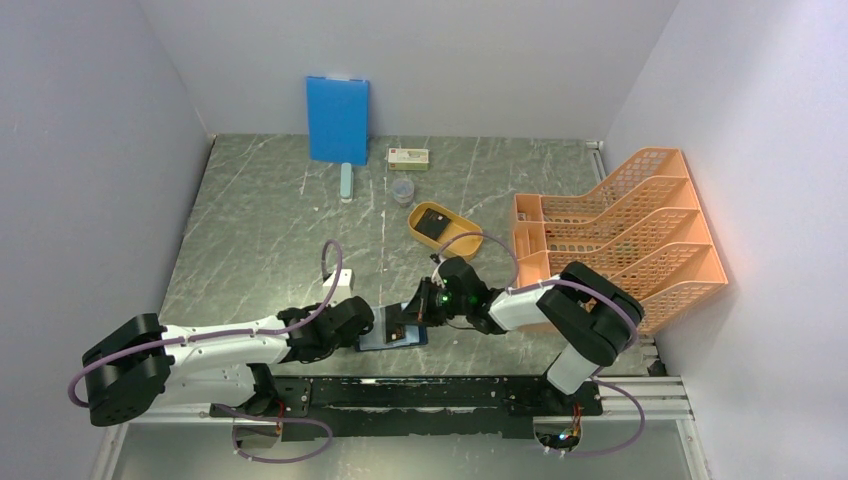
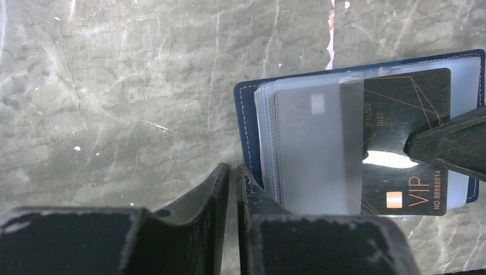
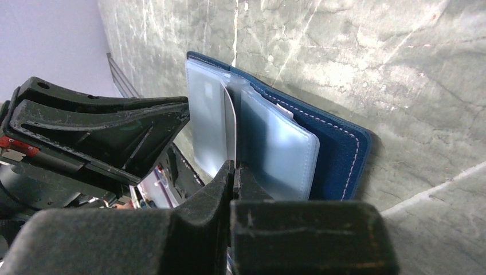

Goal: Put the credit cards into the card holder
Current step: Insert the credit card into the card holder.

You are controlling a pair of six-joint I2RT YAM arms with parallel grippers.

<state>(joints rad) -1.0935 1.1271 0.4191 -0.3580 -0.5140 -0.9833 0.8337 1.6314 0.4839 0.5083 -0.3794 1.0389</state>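
Note:
The card holder (image 1: 392,335) lies open on the table near the front edge, navy cover (image 2: 247,114) down and clear sleeves up. A black credit card (image 2: 401,109) with VIP lettering sits partly inside a sleeve. My right gripper (image 3: 235,166) is shut on that card, which shows edge-on (image 3: 230,123) beside the blue cover (image 3: 338,149). My left gripper (image 2: 233,172) is slightly open with nothing between its fingers, and one fingertip rests at the holder's left edge. In the top view the left gripper (image 1: 368,325) and right gripper (image 1: 418,308) flank the holder.
A yellow-orange oval tray (image 1: 462,245) behind holds another dark card (image 1: 432,222). An orange file rack (image 1: 620,230) stands at the right. A blue board (image 1: 337,118) leans on the back wall. Near it are a small box (image 1: 408,157) and a clear cup (image 1: 402,190).

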